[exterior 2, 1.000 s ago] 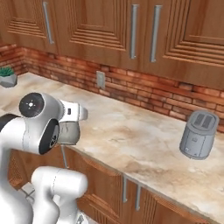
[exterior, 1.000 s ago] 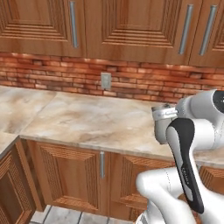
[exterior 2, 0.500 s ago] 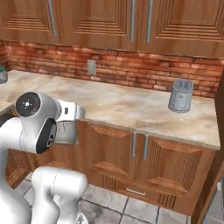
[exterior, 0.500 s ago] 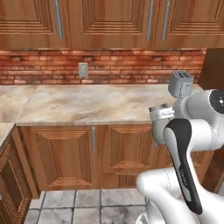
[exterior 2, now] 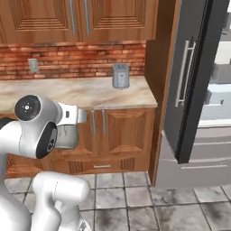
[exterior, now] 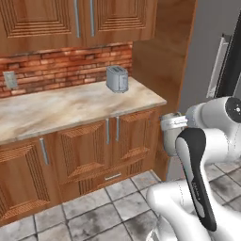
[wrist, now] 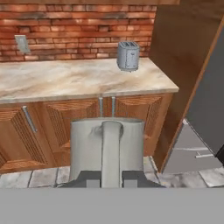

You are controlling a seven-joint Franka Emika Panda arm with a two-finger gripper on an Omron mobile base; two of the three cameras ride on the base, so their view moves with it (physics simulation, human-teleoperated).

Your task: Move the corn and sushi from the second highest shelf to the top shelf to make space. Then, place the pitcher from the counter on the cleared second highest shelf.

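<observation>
**Pitcher in hand, fridge off to the right**

The gripper (wrist: 111, 181) is closed on the pitcher (wrist: 107, 146): in the hand view the grey jug sits directly ahead of the fingertips, handle facing the camera, body upright. The left base view shows the same jug (exterior: 173, 134) tucked close to the arm's upper links; the right base view shows it (exterior 2: 67, 135) held below the wrist.

The worktop (exterior: 70, 108) carries a toaster (exterior: 117, 78) near its right back corner.

Key relation: the fridge door (exterior 2: 191, 76) stands open beyond the worktop's right end, past the tall wood panel. Pale shelves (exterior 2: 219, 97) show behind the door's edge, too cut off to tell which is which. Corn and sushi cannot be made out.

Judgement: the target lies right and forward of the carried jug; the base probably needs further turning before any reach.
</observation>
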